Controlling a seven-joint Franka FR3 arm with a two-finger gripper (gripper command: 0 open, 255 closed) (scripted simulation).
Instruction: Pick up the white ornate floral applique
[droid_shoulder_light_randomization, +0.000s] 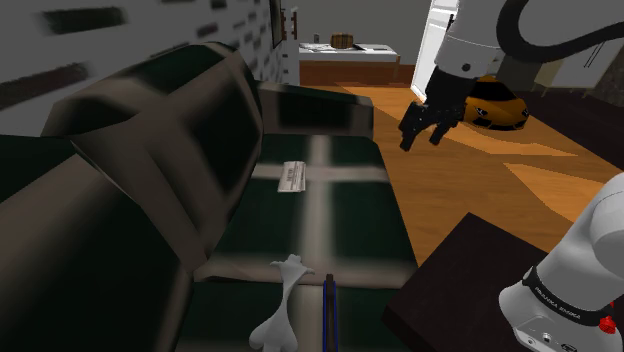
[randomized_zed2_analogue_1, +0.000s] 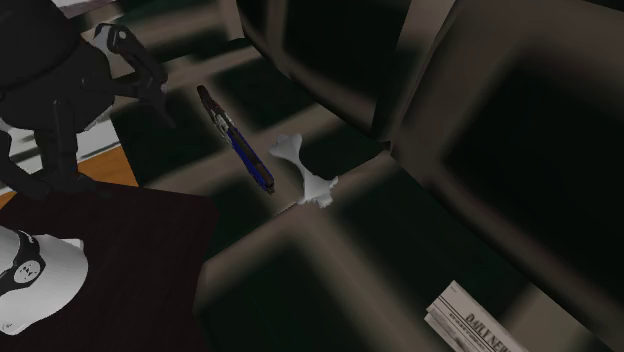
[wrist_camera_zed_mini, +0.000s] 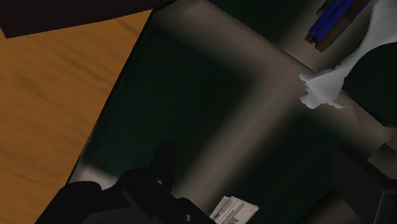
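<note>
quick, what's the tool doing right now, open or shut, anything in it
tool: open, holding nothing; the white applique lies apart from it.

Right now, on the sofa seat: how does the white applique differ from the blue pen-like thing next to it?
Colour: the applique is plain white; the pen-like stick is dark with blue.
Shape: the applique is wavy-edged and flares at its ends; the stick is straight and slim.
Length: the stick looks longer.
Shared: both lie flat on the sofa seat, side by side, roughly parallel, not touching.
</note>
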